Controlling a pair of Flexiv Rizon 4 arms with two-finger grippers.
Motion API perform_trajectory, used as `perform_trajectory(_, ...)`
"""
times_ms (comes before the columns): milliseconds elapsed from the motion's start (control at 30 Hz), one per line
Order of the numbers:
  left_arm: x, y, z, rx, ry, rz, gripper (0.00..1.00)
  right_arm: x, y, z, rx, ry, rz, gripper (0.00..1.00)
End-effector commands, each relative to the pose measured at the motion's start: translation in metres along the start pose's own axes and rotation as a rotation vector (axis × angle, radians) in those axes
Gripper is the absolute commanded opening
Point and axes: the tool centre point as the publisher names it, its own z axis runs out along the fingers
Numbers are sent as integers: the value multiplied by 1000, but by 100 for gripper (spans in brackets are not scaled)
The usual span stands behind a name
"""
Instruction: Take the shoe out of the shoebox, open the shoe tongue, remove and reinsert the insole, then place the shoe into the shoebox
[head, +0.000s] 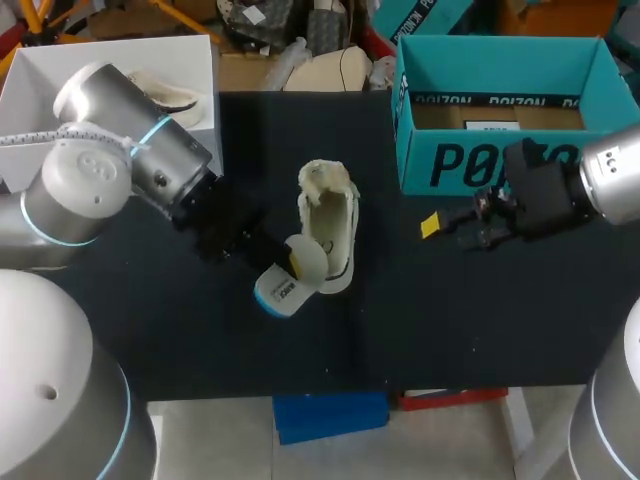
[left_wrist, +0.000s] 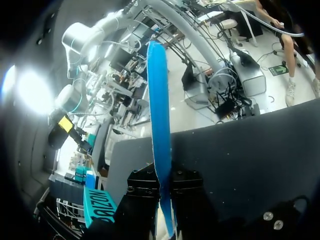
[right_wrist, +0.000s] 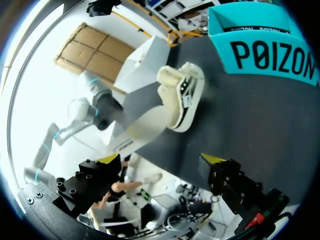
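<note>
While my left hand (left_wrist: 165, 192) pinches the thin, blue-bottomed insole (left_wrist: 159, 125) beside the cream shoe (head: 330, 225), my right hand (right_wrist: 162, 160) hangs wide open.

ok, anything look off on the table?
Nothing looks damaged or spilled. The shoe appears upright mid-table, on its sole. The insole is out of it, pinched in the left gripper by one end of the shoe, which fits the removal step. The right gripper is open and empty near the shoebox.
</note>
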Motion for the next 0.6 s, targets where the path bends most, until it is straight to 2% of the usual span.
perform_trajectory(33, -5, 24, 7, 48, 4, -4, 0, 0, 0, 0, 2, -2, 1, 100)
perform_trajectory(600, -4, 83, 29, 0, -34, -15, 0, 0, 0, 0, 2, -2, 1, 100)
